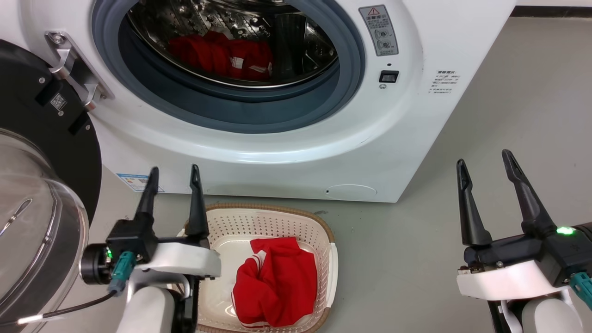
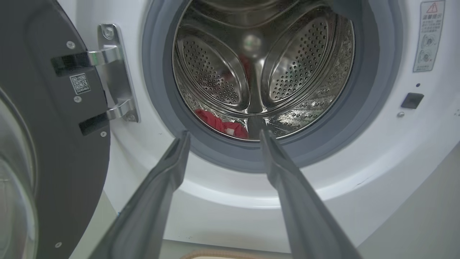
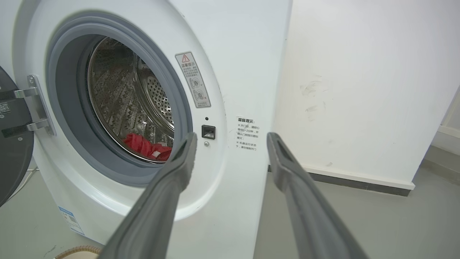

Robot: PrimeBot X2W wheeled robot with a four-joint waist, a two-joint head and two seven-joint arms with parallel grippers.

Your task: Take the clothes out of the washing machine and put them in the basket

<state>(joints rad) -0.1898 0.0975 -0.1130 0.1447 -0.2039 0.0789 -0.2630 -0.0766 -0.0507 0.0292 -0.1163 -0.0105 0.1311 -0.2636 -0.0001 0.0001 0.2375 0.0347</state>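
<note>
One garment (image 1: 277, 282) is binned in the basket (image 1: 277, 226); left gripper (image 1: 174, 167) and right gripper (image 1: 483, 156) are spread empty, so the drum garment (image 1: 222, 55) must be reached.

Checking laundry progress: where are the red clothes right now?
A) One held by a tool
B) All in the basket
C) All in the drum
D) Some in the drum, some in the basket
D: some red clothes lie in the drum and a red garment lies in the basket; the left tool and right tool are open and empty.
</note>
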